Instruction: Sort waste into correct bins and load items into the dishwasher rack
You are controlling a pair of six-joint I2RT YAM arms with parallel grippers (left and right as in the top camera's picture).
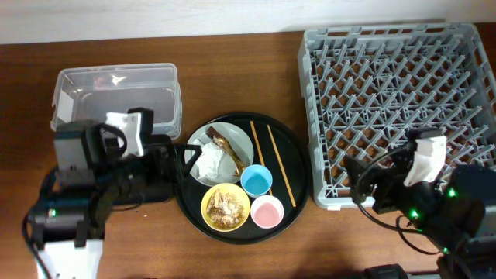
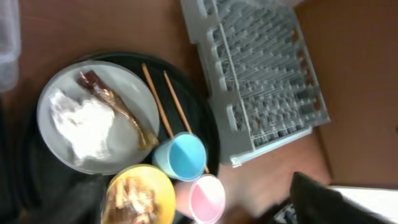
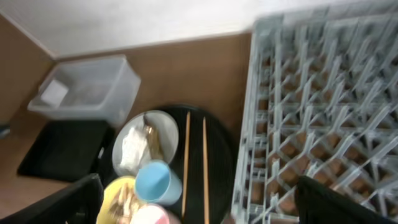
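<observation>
A pale plate [image 1: 232, 138] on the round black tray holds a brown and gold wrapper and a crumpled white tissue [image 1: 208, 163]. A yellow bowl [image 1: 225, 207] holds beige crumbly bits. A blue cup [image 1: 256, 180], a pink cup [image 1: 267, 211] and two chopsticks [image 1: 280, 167] lie beside them. The grey rack [image 1: 403, 101] stands at the right and holds nothing. The clear tub [image 1: 116, 93] is at the back left. The shallow black tray [image 3: 62, 149] lies in front of it, mostly under my left arm. My left gripper [image 1: 180, 159] is open at the round tray's left edge. My right gripper [image 1: 358, 184] is open over the rack's front left corner.
The round black tray [image 1: 298, 174] sits between the two arms, close against the rack's left wall. The wall runs along the back of the table. My arms' bases and cables fill the front left and front right corners.
</observation>
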